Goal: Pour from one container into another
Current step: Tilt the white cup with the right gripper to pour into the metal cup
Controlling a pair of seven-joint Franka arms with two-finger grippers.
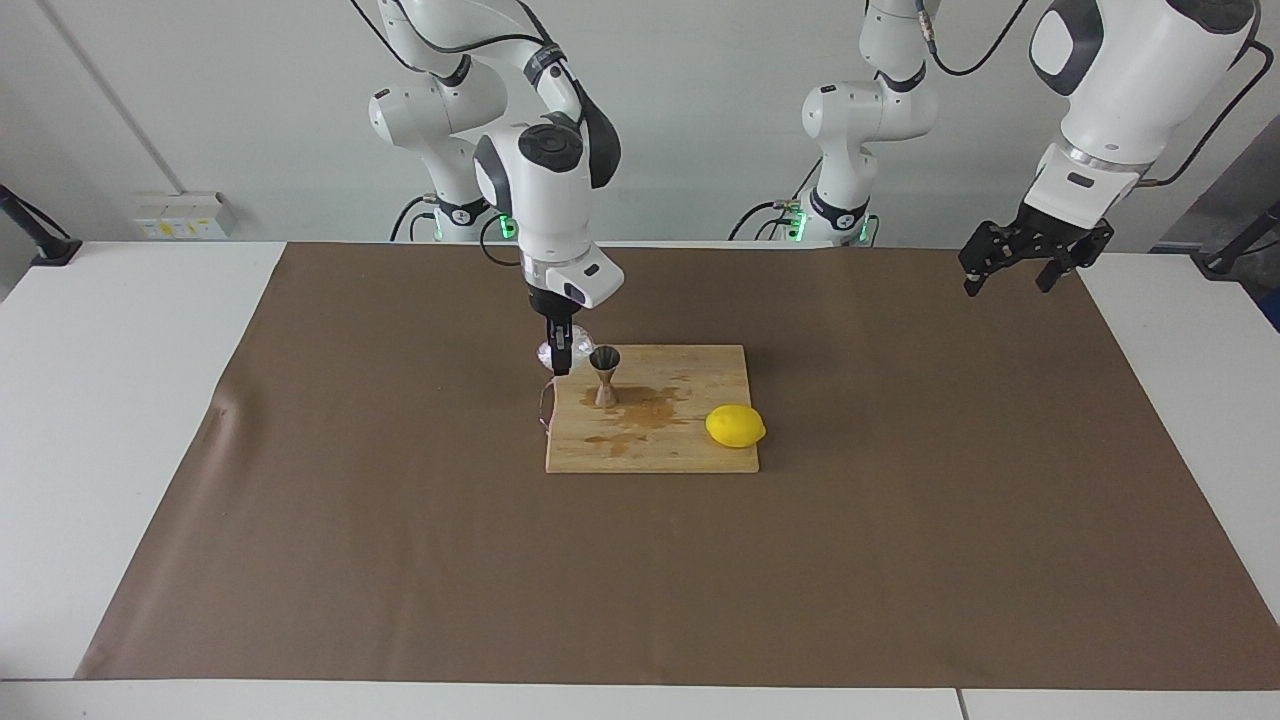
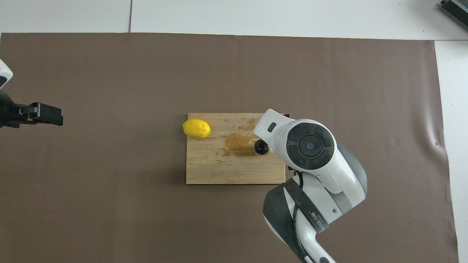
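— Where is the glass cup (image 1: 552,351)?

— The right gripper (image 1: 560,352) is clamped on it, just beside the steel jigger (image 1: 604,375) on the wooden board (image 1: 690,450).

— What could go wrong?

— The jigger's mouth is small. Tip too fast and the drink splashes the board, or the cup bumps the jigger over.

— And the left gripper (image 1: 1020,265)?

— It waits, fingers apart, over the desk's end.

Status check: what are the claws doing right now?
Right claw shut on glass cup, beside jigger. Left claw open, waiting. Nothing in the way.
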